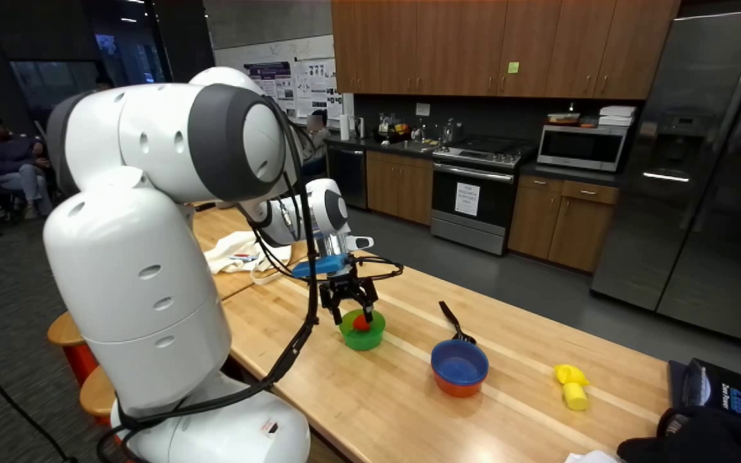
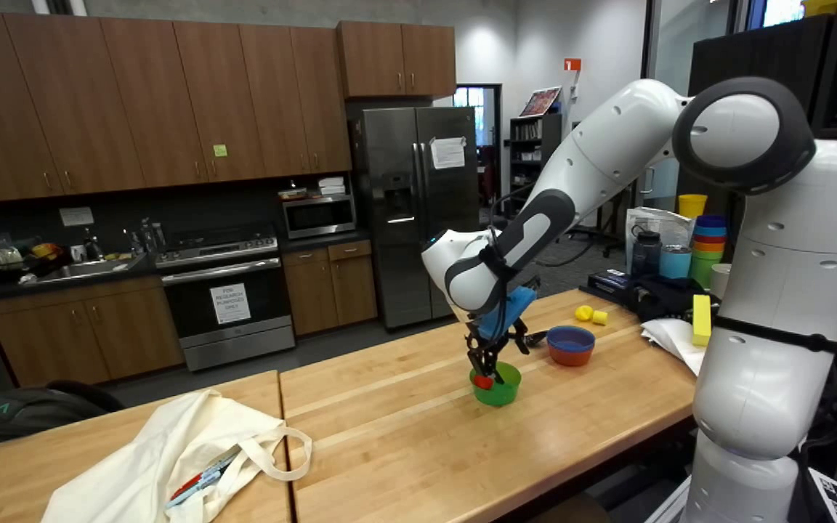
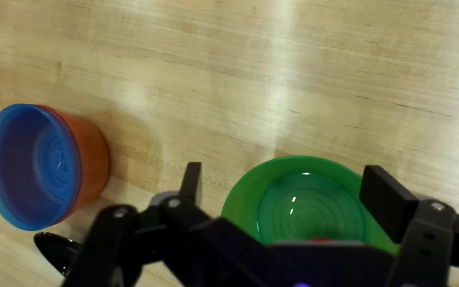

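My gripper (image 1: 353, 316) points down over the green bowl (image 1: 363, 339), its jaws spread wide with nothing held between them. In the wrist view, black fingers (image 3: 389, 203) stand at either side of the bowl's (image 3: 305, 199) opening. A round red object (image 1: 361, 323) shows within the bowl's mouth. From another side, the red object (image 2: 482, 381) appears at the bowl's rim, close to a fingertip; I cannot tell whether it rests on the bottom. Only a red sliver (image 3: 319, 240) shows in the wrist view, the remainder hidden by the gripper body.
A blue bowl (image 1: 459, 361) is nested in an orange bowl (image 1: 457, 386) nearby, with a black utensil (image 1: 451, 318) behind it. Yellow pieces (image 1: 573, 386) lie farther along the wooden table (image 1: 409, 411). A cream cloth bag (image 2: 164, 450) lies at the opposite end.
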